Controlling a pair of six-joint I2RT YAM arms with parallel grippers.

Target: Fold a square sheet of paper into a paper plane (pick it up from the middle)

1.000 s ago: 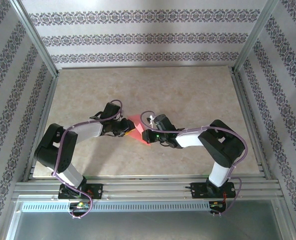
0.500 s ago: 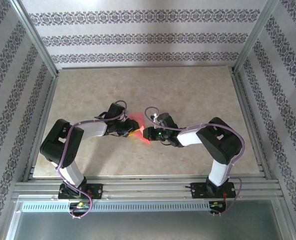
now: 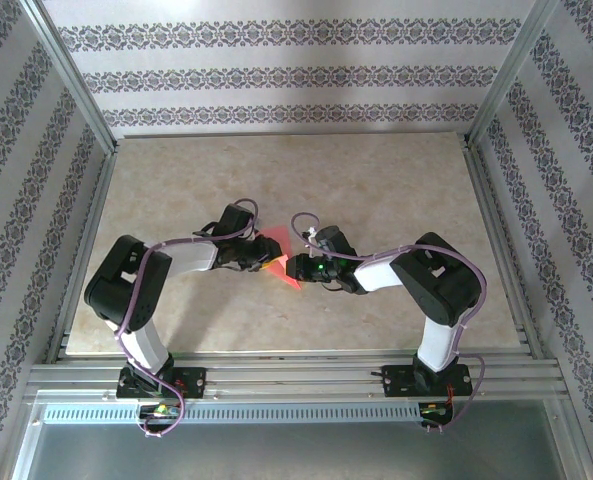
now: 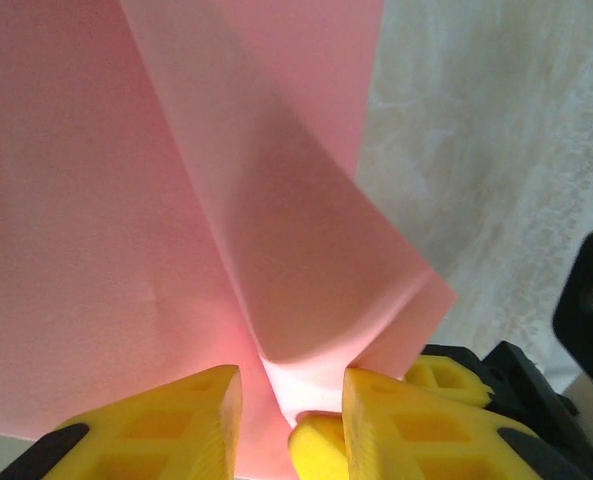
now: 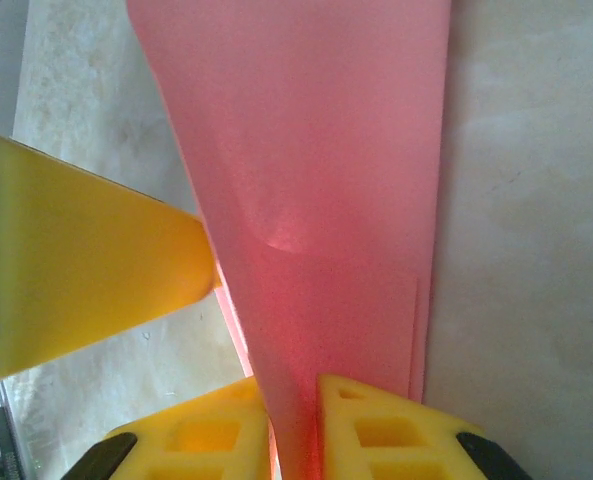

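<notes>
Close in on the left wrist, we see the left gripper [image 4: 291, 390] with jaws apart, straddling a raised fold of the paper plane [image 4: 126, 200]. The paper's edges run off the frame, so we can't make out its tip. On the right wrist, the right gripper [image 5: 294, 390] is slightly open around a pleat, with the paper's near end hidden between its fingers. From above, both arms bend elbows outward, wrists low. They meet nose to nose in the middle of the table [image 3: 396, 180], the pink paper between them and partly covered.
</notes>
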